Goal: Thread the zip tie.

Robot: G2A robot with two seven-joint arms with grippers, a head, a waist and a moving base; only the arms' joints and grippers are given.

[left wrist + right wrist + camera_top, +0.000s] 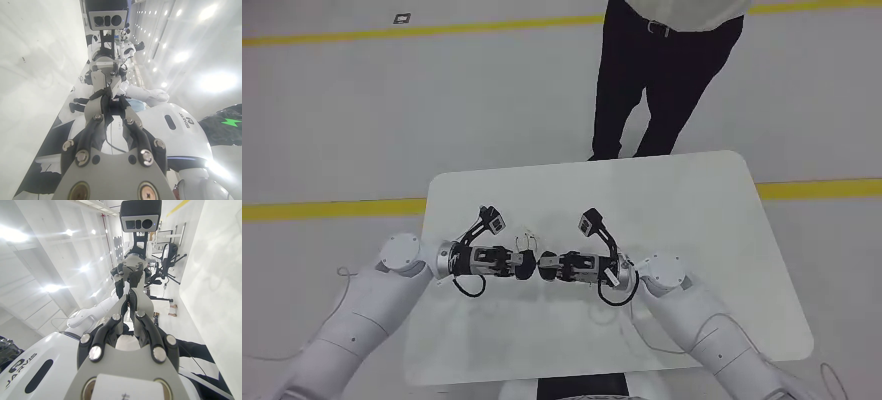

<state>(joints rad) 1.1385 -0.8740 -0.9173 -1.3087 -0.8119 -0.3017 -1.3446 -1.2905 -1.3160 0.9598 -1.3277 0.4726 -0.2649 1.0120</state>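
Lining-up step, I reckon: right gripper (130,291), fingers pinched together, tip to tip with left gripper (110,93) (grip: can't tell) above the table (692,190). Next needs a straight push

The left claw (526,265) and right claw (547,266) are above the table (692,210) and face each other tip to tip, on a line parallel to the near edge. The tips meet about midway between the far and near edges, left of the table's middle and well apart from every corner. The left arm lies across the left edge, the right arm across the near edge. The zip tie (527,240) is just beside the tips, on their far-edge side.
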